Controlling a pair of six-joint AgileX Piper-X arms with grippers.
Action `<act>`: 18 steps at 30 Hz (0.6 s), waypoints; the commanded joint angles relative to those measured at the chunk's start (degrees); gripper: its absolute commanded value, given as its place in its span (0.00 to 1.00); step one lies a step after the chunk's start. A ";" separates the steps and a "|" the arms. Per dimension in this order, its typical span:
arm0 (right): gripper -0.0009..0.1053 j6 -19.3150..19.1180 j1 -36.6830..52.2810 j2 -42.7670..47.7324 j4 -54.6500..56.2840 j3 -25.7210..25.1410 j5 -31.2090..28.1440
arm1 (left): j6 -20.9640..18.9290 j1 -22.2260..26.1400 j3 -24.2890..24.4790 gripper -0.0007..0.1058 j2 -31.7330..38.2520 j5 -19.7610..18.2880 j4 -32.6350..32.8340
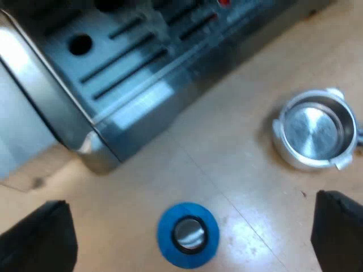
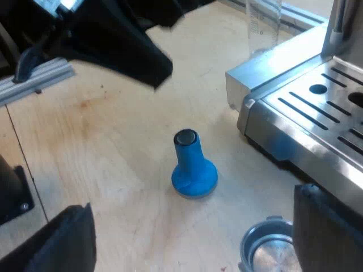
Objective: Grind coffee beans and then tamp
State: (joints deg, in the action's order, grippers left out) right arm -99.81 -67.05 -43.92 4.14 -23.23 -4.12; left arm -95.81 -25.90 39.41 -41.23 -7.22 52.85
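Two wide-open grippers hang over a blue tamper (image 1: 188, 235) on the wooden table (image 1: 238, 170).
Both the left gripper (image 1: 191, 199) and the right gripper (image 2: 193, 199) have their fingers spread far apart, holding nothing. The tamper stands upright, base down, near the espresso machine (image 1: 130, 73). The metal holder (image 1: 315, 136) lies nearby, its basket bare. A measuring glass (image 2: 264, 22) stands, as far as I can tell, just beside the machine's corner.
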 commanded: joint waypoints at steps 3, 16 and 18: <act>0.69 -0.19 -0.10 0.13 9.33 -5.77 0.56 | -0.73 0.10 4.19 0.80 1.63 2.41 1.50; 0.69 5.75 0.21 0.13 17.98 -21.21 0.56 | 0.06 0.10 16.85 0.80 1.60 2.39 3.03; 0.69 4.50 0.21 0.13 17.98 -22.97 0.25 | 0.10 0.10 18.59 0.80 1.60 2.39 3.03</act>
State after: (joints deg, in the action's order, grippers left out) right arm -94.29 -67.05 -43.92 22.48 -45.53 -4.23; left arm -95.59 -25.90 57.27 -40.01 -5.77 56.18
